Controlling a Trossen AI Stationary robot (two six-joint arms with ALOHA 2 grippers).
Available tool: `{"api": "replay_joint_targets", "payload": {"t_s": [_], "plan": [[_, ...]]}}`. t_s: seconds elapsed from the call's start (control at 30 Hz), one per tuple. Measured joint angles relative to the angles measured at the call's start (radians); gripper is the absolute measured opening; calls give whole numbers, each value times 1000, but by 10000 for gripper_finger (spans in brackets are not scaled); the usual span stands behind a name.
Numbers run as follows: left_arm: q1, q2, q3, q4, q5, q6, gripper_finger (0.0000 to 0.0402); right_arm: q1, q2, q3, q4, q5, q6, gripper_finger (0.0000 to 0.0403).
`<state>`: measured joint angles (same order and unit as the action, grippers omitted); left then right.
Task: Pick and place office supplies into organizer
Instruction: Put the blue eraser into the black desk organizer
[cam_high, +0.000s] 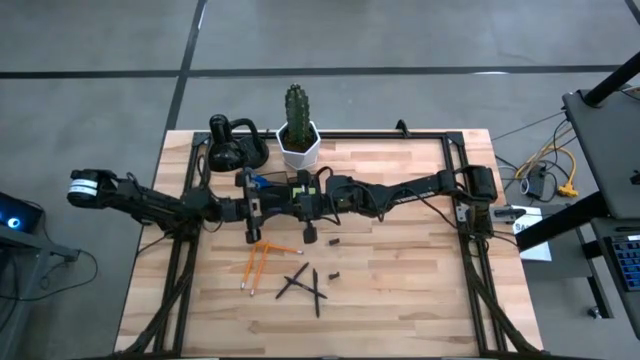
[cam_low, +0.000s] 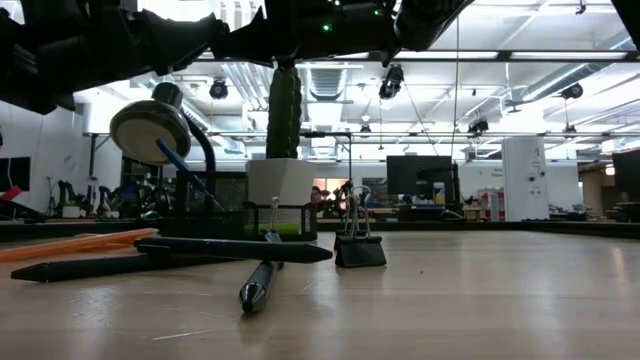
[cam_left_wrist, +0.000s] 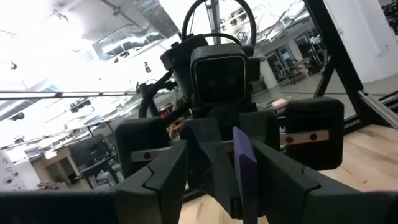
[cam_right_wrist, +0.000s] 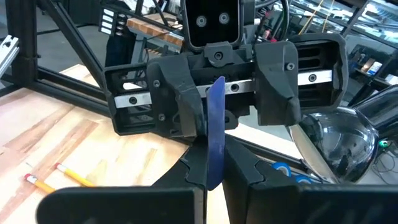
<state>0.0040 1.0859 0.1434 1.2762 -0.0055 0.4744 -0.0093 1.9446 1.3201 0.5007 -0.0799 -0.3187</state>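
Workshop lights hang over a pale wooden table (cam_high: 400, 290) where both arms meet nose to nose above its middle. From the left, the left gripper (cam_right_wrist: 227, 102) stands with jaws part open, facing a thin purple-blue card (cam_right_wrist: 215, 130) pinched on edge in the closed right gripper (cam_right_wrist: 214, 177). It looks light, stiff and slick, best taken flat across its faces. Nearby, orange pencils (cam_high: 258, 262) and black pens (cam_high: 305, 285) lie loose on the wood.
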Motion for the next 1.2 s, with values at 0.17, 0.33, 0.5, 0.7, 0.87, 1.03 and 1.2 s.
{"api": "replay_joint_targets", "payload": {"t_s": [0.17, 0.33, 0.5, 0.7, 0.87, 1.03, 1.2], "plan": [[0, 0, -2, -1, 3, 0, 124, 0, 0, 0, 1, 2, 0, 13], [-1, 0, -2, -9, 6, 0, 67, 0, 0, 0, 3, 6, -13, 13], [-1, 0, -3, -7, 9, 3, 12, -1, 0, 9, 3, 8, -37, 13], [-1, -1, -3, -6, 8, -6, 11, -1, 0, 12, 2, 6, -51, 13], [-1, -1, -3, -10, 6, -22, 6, -1, 0, 12, -4, 5, -54, 19], [0, -2, -3, -20, 0, -23, 6, 0, -4, 14, -39, 22, -53, 52], [1, -8, -4, -18, -8, -23, 6, 3, -12, 15, -59, 95, -52, 76]]}}
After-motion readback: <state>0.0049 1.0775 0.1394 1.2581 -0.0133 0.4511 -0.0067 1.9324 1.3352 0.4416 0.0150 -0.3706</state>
